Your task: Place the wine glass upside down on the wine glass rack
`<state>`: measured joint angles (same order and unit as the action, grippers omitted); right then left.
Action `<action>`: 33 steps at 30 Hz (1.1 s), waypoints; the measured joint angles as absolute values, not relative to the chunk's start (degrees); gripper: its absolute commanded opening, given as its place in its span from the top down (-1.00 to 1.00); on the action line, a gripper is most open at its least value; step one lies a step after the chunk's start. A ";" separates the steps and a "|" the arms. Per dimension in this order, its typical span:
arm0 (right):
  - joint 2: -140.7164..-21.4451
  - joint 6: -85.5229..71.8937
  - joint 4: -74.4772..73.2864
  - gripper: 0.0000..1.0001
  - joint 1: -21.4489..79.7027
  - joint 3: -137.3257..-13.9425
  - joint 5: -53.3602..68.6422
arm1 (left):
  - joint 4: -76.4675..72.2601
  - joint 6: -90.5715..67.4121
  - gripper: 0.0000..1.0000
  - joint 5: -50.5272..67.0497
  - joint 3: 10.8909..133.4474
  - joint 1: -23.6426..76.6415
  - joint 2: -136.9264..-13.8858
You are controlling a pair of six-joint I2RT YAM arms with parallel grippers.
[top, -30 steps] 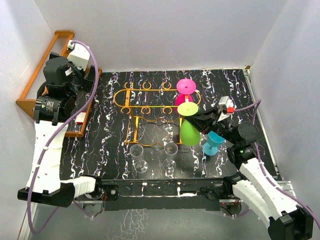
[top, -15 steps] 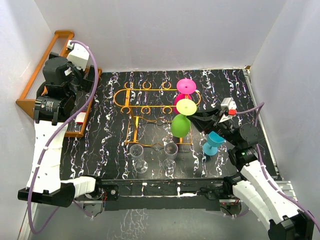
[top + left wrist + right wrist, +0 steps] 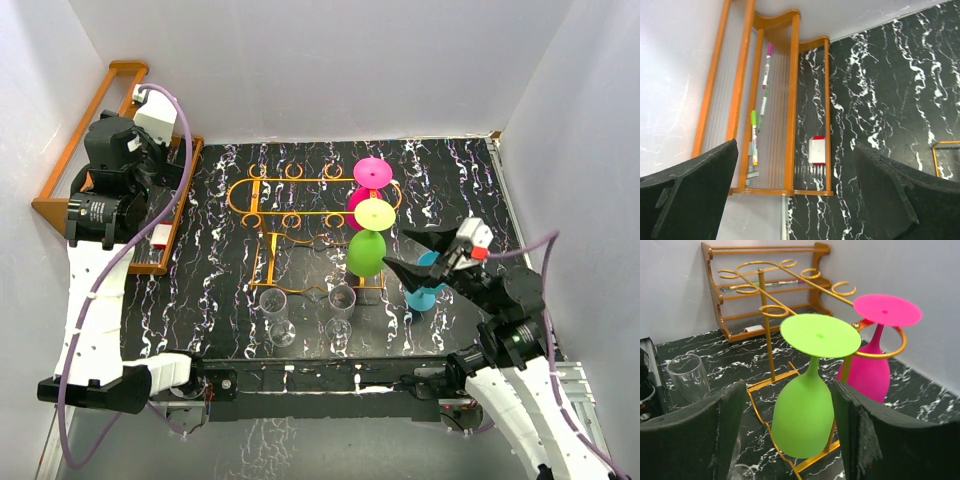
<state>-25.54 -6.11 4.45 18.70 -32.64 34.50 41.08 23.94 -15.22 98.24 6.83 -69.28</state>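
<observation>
Over marbled worktop, lets wine glass rack carry green wine glass bowl-down by its foot, right gripper and left gripper spread open.

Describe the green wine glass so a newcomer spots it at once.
On the black marbled table, find the orange-gold wire rack. Two glasses hang bowl-down at its right end. The green wine glass is the nearer, lime-coloured one; the pink glass hangs behind it.
</observation>
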 measured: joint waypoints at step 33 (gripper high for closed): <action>-62.30 27.64 -59.07 0.16 46.59 -77.52 41.85 | 50.33 12.40 -0.94 15.92 95.11 -9.15 -67.46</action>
<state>-62.30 27.64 -59.07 46.59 -77.52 41.85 50.33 12.40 15.92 95.11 -9.15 -67.46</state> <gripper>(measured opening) 0.493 0.970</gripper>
